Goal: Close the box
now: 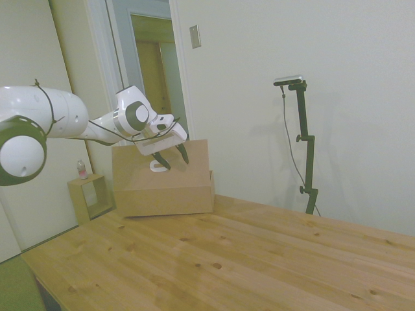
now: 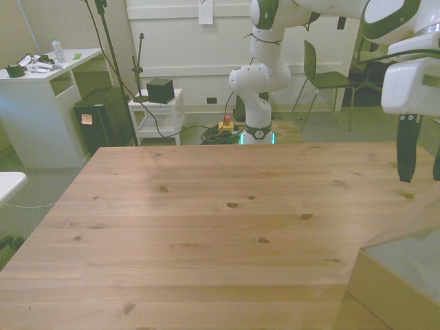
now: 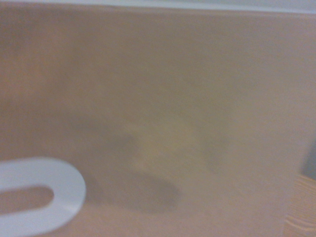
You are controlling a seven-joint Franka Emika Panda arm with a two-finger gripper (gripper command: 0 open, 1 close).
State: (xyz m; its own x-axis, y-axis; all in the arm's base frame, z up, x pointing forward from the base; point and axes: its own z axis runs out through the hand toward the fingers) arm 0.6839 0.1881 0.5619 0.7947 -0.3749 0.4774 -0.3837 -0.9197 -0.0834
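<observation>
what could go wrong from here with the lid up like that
The lid leans past upright over the box, so it may fall shut rather than tip back open. The gripper is open, its fingertips against the lid's outer face near the white loop handle, gripping nothing, so they could slide off or catch the loop.

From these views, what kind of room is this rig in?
Likely an office or lab room given over to robot work. The arm's base stands on the floor behind a plain wooden table, a white desk holds loose gear, a chair stands at the back, and cables run across the floor.
</observation>
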